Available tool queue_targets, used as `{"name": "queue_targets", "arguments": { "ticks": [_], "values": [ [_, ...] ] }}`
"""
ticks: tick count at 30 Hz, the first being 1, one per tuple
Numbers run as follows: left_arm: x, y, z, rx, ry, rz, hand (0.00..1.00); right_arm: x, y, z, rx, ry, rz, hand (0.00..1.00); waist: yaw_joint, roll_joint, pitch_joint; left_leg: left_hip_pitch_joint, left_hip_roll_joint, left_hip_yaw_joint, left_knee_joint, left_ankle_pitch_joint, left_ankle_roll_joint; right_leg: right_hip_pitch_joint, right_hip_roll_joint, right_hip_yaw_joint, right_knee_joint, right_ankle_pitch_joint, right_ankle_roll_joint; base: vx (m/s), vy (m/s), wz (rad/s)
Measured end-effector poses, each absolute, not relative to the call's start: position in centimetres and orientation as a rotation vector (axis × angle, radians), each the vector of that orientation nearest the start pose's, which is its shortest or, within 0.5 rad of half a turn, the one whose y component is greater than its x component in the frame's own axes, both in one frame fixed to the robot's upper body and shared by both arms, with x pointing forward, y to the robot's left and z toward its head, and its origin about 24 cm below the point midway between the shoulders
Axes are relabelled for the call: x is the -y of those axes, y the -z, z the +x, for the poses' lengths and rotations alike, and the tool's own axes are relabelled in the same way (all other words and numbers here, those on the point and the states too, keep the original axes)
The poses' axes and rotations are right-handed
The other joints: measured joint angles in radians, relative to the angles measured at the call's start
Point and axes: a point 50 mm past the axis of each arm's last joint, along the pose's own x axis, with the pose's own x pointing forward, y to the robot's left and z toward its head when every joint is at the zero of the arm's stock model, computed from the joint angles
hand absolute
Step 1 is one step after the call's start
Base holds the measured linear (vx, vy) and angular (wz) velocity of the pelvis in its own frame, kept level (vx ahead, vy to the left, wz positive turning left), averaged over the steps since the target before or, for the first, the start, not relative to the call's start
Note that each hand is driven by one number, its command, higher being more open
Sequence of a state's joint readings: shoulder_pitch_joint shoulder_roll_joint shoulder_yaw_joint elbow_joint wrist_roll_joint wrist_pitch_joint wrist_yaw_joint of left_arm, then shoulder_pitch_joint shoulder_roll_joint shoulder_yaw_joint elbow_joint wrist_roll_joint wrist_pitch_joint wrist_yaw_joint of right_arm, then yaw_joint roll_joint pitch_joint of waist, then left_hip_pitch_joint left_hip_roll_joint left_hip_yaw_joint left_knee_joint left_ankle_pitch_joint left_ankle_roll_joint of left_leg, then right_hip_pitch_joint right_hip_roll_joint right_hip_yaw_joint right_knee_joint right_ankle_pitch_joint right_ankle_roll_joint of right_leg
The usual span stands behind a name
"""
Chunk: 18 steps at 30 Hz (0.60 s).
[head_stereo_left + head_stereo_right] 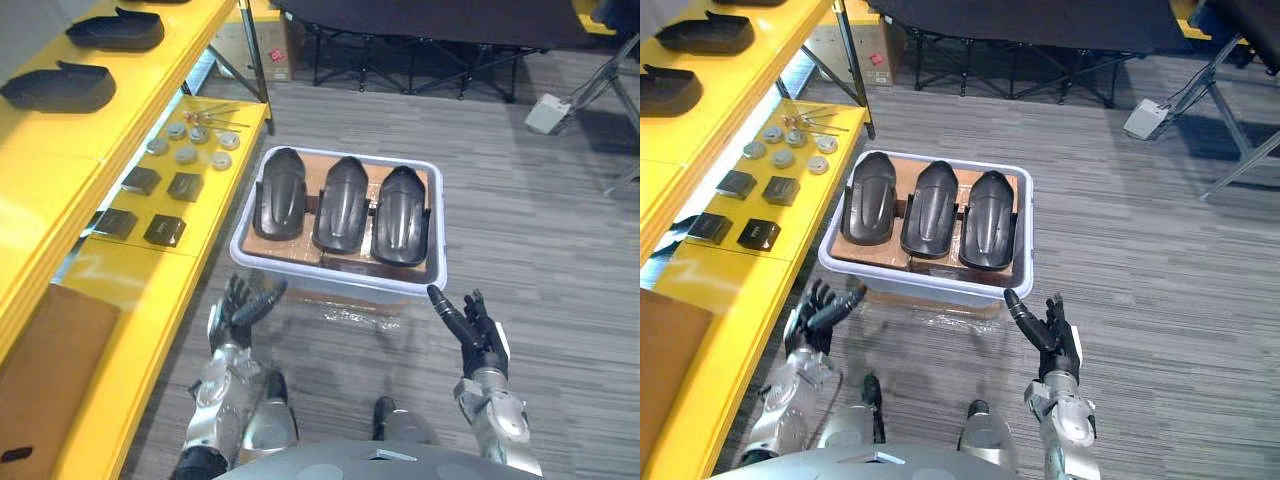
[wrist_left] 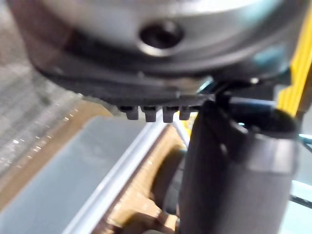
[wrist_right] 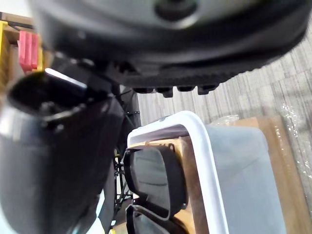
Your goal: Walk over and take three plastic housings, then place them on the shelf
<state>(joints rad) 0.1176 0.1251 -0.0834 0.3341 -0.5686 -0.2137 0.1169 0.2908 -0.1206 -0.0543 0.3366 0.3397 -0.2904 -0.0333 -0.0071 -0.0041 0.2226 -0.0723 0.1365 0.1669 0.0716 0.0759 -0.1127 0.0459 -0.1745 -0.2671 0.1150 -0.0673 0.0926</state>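
Three black plastic housings lie side by side in a white bin on the floor: left housing, middle housing, right housing. They rest on brown cardboard inside it. My left hand hovers open just before the bin's near left corner. Open as well, my right hand is raised off the near right corner, apart from the bin. The right wrist view shows the bin's rim and two housings past the thumb. A yellow shelf runs along the left.
Three more black housings lie on the shelf's upper level. Its lower level holds small black blocks, round metal discs and a brown panel. Folding table legs and a white box stand farther back on the grey floor.
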Motion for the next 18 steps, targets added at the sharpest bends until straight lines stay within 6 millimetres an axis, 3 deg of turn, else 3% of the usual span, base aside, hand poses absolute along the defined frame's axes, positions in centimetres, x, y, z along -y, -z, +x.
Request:
{"name": "queue_targets", "arguments": {
  "ticks": [3,8,12,14,18],
  "values": [
    [-18.7,3.3,21.0,-0.224,-0.243,-0.394,1.00,20.2,5.8,15.8,-0.312,0.250,0.189,1.00,-0.002,-0.008,-0.005,0.050,-0.034,0.022,-0.040,0.006,0.009,0.037,-0.024,0.006,-0.032,0.012,0.018,0.09,0.073,-0.09],
    [-18.7,4.2,20.1,-0.277,-0.250,-0.388,1.00,19.9,4.8,17.3,-0.268,0.273,0.172,1.00,-0.001,0.003,-0.011,0.061,-0.023,0.021,-0.064,0.008,0.011,0.037,-0.012,0.006,-0.032,0.011,0.018,-0.02,-0.011,-0.02],
    [-18.3,5.3,18.6,-0.349,-0.247,-0.388,1.00,21.8,3.1,18.1,-0.208,0.364,0.114,1.00,0.000,0.000,-0.016,0.085,-0.021,0.022,-0.120,0.026,0.017,0.031,0.002,0.007,-0.031,0.011,0.017,-0.08,-0.012,-0.03],
    [-18.2,5.6,18.4,-0.374,-0.239,-0.387,1.00,23.7,2.3,18.9,-0.200,0.413,0.088,1.00,0.001,-0.002,-0.017,0.093,-0.022,0.021,-0.156,0.049,0.023,0.024,0.003,0.005,-0.030,0.012,0.018,-0.11,0.004,0.03],
    [-18.2,5.8,18.0,-0.402,-0.221,-0.324,1.00,26.3,3.3,20.3,-0.321,0.420,0.108,1.00,0.007,-0.008,-0.026,0.091,-0.025,0.013,-0.160,0.057,0.026,0.024,0.002,-0.005,-0.031,0.010,0.026,-0.14,0.023,0.08]
  ]
}}
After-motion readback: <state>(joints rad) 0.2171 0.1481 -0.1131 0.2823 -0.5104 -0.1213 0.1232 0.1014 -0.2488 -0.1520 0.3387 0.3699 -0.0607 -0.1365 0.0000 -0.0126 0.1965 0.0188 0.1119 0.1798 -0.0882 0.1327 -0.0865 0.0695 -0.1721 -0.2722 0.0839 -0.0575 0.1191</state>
